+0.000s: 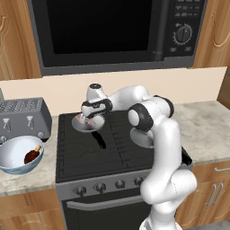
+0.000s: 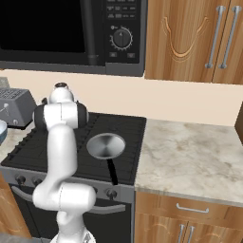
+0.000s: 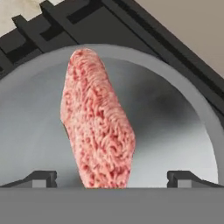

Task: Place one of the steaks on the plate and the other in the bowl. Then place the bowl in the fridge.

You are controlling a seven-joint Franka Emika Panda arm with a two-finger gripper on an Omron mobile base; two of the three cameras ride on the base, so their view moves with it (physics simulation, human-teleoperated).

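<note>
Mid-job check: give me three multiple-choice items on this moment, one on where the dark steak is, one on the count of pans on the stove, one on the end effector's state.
1. Where is the dark steak?
A. In the bowl
B. On the stove
C. In a pan

2. How many pans are on the stove?
A. One
B. Two
C. Three

3. The end effector is:
A. Shut on the pink steak
B. Open over the pink steak
C. Holding the bowl

Answers:
1 A, the brown piece lies inside the bowl beside the toaster.
2 B, the left pan and the right pan.
3 B, the fingertips stand wide, either side of the meat.
</note>
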